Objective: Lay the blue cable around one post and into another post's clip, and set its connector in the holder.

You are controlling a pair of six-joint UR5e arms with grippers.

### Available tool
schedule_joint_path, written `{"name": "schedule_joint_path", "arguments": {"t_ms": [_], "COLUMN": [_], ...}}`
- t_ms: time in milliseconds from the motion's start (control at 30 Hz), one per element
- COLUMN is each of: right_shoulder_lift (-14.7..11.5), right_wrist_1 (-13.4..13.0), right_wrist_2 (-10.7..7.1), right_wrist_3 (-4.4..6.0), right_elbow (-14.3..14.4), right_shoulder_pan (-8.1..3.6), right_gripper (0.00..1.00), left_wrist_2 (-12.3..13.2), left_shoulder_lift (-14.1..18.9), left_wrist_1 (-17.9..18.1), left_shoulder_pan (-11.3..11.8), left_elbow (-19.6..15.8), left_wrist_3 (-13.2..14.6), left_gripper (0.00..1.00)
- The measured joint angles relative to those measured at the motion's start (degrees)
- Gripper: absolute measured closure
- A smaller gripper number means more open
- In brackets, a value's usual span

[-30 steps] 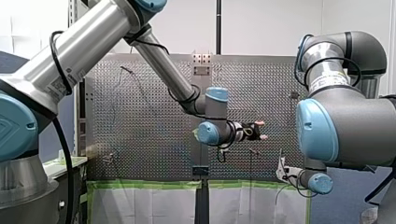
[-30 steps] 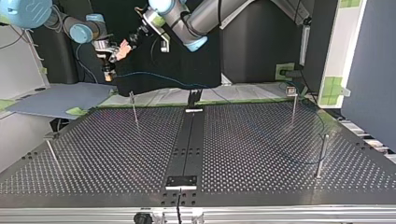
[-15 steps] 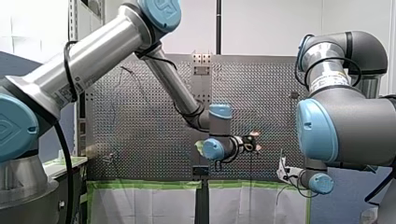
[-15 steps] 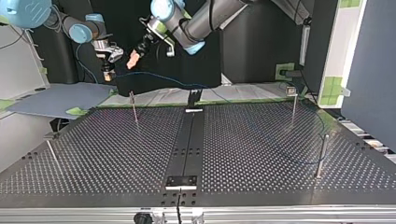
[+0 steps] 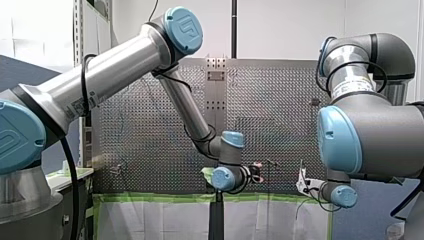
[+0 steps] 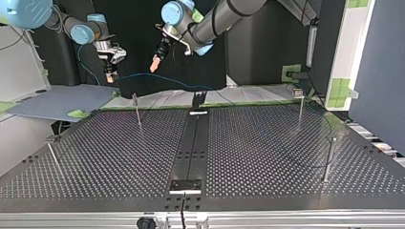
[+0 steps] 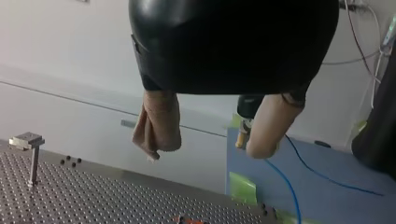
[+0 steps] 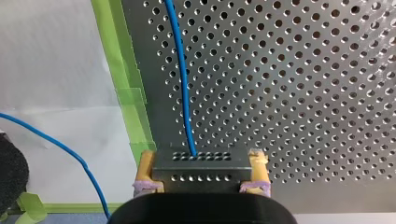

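My right tool (image 8: 201, 169) was clamped on the connector (image 8: 201, 161), yellow pads (image 8: 147, 169) pressing its two ends. The grip probably kept the flat block square for seating in a holder, though I could not tell which fixture was the holder. The blue cable (image 8: 180, 70) left the connector's middle and ran ahead over the perforated tabletop (image 8: 303, 93).

In the top view that tool (image 6: 111, 75) hung at the upper left, beyond the tabletop's far edge. From there the cable (image 6: 167, 79) sagged toward the upper centre, off the surface and in no clip.

My left tool (image 7: 212, 135) hung empty, its beige pads (image 7: 159, 123) spread wide. It sat at the upper centre of the top view (image 6: 156, 62), just above the slack span, likely ready to take it.

Thin posts (image 6: 137, 109) stood upright and well apart on the tabletop (image 6: 267, 157). Green tape (image 8: 133, 107) edged the plate, a blue mat (image 6: 57, 100) lay at the left, and pale walls stood behind.
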Motion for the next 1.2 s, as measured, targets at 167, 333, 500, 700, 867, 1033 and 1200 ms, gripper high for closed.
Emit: {"name": "schedule_joint_path", "arguments": {"t_ms": [167, 333, 500, 700, 867, 1033, 1200], "right_shoulder_lift": [0.0, -0.1, -0.2, -0.3, -0.4, -0.4, -0.4], "right_wrist_1": [0.1, 0.2, 0.2, 0.4, 0.5, 0.5, 0.4], "right_wrist_2": [-0.01, -0.06, -0.10, -0.10, -0.10, -0.10, -0.10], "right_wrist_3": [0.00, 0.00, 0.00, 0.00, 0.00, 0.00, 0.00], "right_elbow": [0.0, 0.0, 0.0, 0.0, 0.0, 0.0, 0.0], "right_shoulder_pan": [0.00, 0.09, 0.18, 0.17, 0.22, 0.24, 0.30], "right_gripper": [1.00, 1.00, 1.00, 1.00, 1.00, 1.00, 1.00], "left_wrist_2": [-2.6, -5.0, -7.1, -6.2, -5.5, -5.5, -5.9], "left_shoulder_lift": [-0.2, -0.2, -1.2, -3.9, -6.5, -8.3, -8.7], "left_wrist_1": [0.4, 1.1, 1.1, -0.1, 0.1, -0.1, -0.1], "left_shoulder_pan": [-0.8, -1.1, -1.1, -1.6, -2.0, -2.1, -1.8], "left_elbow": [0.0, 0.1, 0.7, 3.3, 5.9, 8.0, 8.6], "left_wrist_3": [-0.2, -0.9, -1.9, -4.4, -6.7, -7.4, -7.5], "left_gripper": [0.00, 0.00, 0.00, 0.00, 0.00, 0.00, 0.00]}}
